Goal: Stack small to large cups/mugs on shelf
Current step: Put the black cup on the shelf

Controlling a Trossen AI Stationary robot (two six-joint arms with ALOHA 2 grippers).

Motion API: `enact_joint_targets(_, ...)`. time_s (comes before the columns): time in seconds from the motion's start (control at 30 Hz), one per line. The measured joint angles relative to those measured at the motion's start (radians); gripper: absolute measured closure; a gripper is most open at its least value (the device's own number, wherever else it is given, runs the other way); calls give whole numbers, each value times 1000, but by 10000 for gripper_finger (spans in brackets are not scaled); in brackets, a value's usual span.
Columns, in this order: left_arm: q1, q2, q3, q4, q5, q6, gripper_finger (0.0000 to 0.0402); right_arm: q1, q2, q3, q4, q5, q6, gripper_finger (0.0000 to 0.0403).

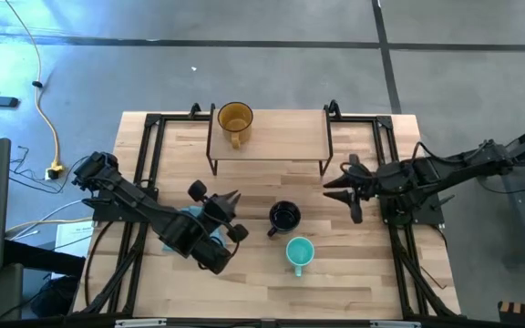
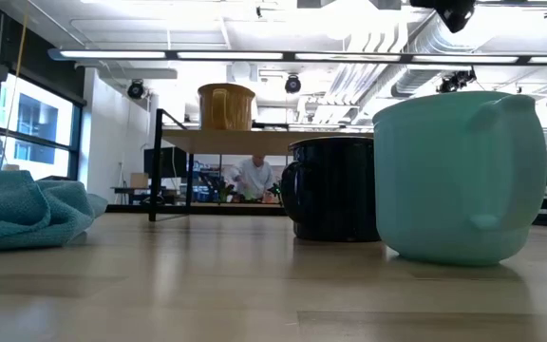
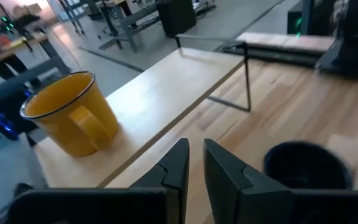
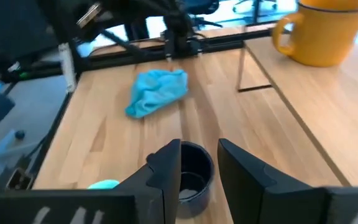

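The counter (image 1: 354,273) is pale wood planks, smooth, and a low shelf (image 1: 281,137) of light wood on thin black legs stands on it. A round yellow mug (image 1: 235,119) sits on the shelf. The black mug (image 1: 284,217) and the smaller teal mug (image 1: 299,253) stand on the counter, close together. A soft blue cloth (image 4: 157,91) lies beside my left fingers (image 1: 229,200), which are narrow and empty. My right fingers (image 1: 340,189) are partly open, holding nothing.

I can't read any text, label, brand or number from here: nothing legible on the amber mug (image 1: 235,119), black mug (image 1: 284,217), teal mug (image 1: 299,252) or shelf (image 1: 281,137).
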Motion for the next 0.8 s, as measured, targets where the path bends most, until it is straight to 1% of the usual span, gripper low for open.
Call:
enact_joint_targets(0.07, 0, 0, 21, 5, 14, -1, 364, 0, 0, 0, 1, -20, -22, 307)
enact_joint_targets(0.17, 0, 0, 43, 6, 39, -1, 364, 0, 0, 0, 24, -23, -22, 307)
enact_joint_targets(0.37, 0, 0, 49, 8, 48, -4, 364, 0, 0, 0, 81, -23, -22, 307)
enact_joint_targets(0.43, 0, 0, 49, 8, 76, 18, 364, 0, 0, 0, 88, -23, -22, 307)
enact_joint_targets(0.57, 0, 0, 49, 3, 169, 99, 364, 0, 0, 0, 120, -23, -18, 307)
enact_joint_targets(0.63, 0, 0, 49, 3, 206, 109, 364, 0, 2, 0, 148, -23, 1, 307)
enact_joint_targets(0.8, -1, 10, 34, 6, 239, 111, 364, 0, 2, 0, 169, -8, 70, 307)
